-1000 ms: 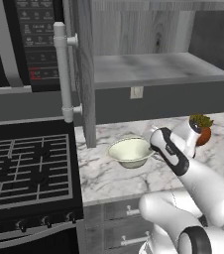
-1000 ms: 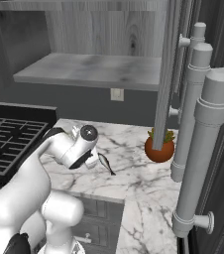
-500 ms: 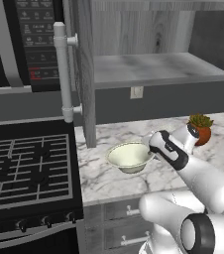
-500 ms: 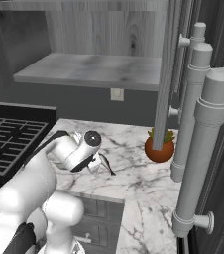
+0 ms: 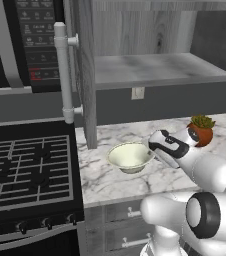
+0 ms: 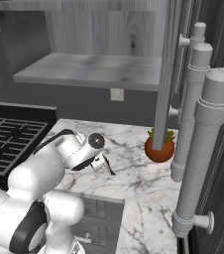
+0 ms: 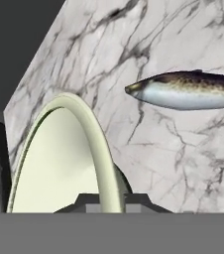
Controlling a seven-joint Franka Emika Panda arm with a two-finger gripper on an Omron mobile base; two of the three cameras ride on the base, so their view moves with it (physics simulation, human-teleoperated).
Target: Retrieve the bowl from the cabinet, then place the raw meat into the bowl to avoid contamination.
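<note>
here bowl (image 5: 130, 157) empty, tool (image 7: 106, 201) pinching its rim.

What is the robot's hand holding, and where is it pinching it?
The gripper holds the wide, round cream-white ceramic bowl, pinched at its rim.

We log wide cream-white ceramic bowl (image 5: 130, 157) on white marble counter (image 5: 115, 182), bare marble in front of it. Gripper (image 7: 109, 201) closed on bowl rim. Small grey-silver fish-shaped raw meat (image 7: 188, 91) lies flat just beside bowl, open marble around it. Orange-brown plant pot (image 6: 159, 149) stands well apart, near rear. Grey wood-grain cabinet shelf (image 6: 91, 69) overhangs; we note clear gap beneath. Open cabinet door (image 5: 86, 75) bounds stove side; pale bar handles (image 6: 203, 134) crowd opposite side.
</note>
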